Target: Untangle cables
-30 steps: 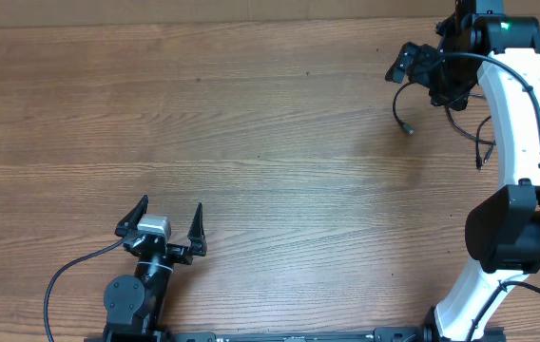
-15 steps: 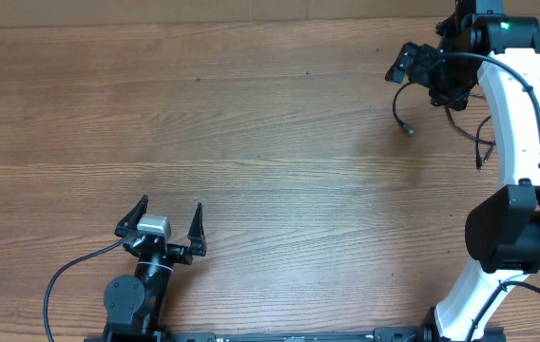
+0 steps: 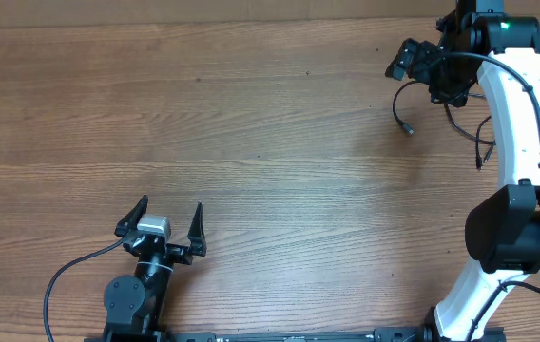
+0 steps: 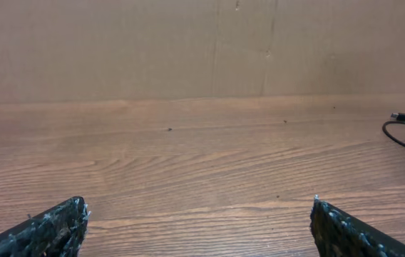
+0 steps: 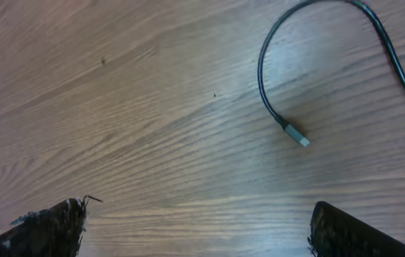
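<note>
Left gripper: the black two-finger left gripper [image 3: 170, 204] sits nearest, low at the table's near left edge. Its jaws are spread wide with only bare wood between them.
Left wrist view: only the two dark, scuffed fingertips [image 4: 56, 227] show, in the bottom corners. The rest of the tool is cut off by the frame.
Arm wire: a thick black wire [image 3: 59, 277] loops out from the left gripper's wrist and runs off the lower edge, its end out of view.
Table: a brown wood-grain tabletop [image 3: 251, 142] fills the scene.
Right arm: the white-and-black right arm [image 3: 515, 123] rises from the near right corner and reaches to the far right, covering part of what lies beneath it.
Right gripper: the black right gripper [image 3: 420, 76] is at the far right. Its jaws stand wide and hold nothing; its wrist view shows wood grain between the two fingertips [image 5: 45, 228]. It does not touch the table.
Cables: the thin black cables [image 3: 397, 106] lie at the far right of the table, just beside and under the right gripper.
Plug: one cord curves out to the left and ends in a small silvery plug [image 5: 299, 135], lying free on the wood.
Hidden cords: other strands pass behind the white arm, so their number and any crossings cannot be made out.
Far loop: in the left wrist view a cable loop is cut off at the right edge.
Back: a plain beige wall [image 4: 117, 43] stands beyond the far edge.
</note>
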You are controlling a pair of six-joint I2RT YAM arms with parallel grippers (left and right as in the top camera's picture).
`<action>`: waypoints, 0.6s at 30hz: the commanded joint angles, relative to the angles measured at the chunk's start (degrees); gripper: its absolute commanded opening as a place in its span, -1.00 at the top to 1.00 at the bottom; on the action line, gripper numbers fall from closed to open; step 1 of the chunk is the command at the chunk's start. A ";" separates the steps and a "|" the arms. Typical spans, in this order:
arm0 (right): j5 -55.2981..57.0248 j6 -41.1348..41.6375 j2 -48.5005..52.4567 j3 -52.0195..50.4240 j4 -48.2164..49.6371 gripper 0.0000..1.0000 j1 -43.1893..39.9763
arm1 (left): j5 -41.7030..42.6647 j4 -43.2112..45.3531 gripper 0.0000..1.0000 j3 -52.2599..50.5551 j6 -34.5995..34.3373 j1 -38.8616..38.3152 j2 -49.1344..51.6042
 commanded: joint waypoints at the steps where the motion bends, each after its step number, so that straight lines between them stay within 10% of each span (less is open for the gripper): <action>1: 0.87 -0.24 -1.66 -0.07 2.73 -1.00 1.57 | -0.57 -0.20 -0.99 -0.24 1.33 0.35 -0.61; 18: 11.69 -0.22 -9.38 -0.09 5.86 -1.00 9.20 | -0.57 -0.20 -0.99 -0.24 1.36 0.35 -0.61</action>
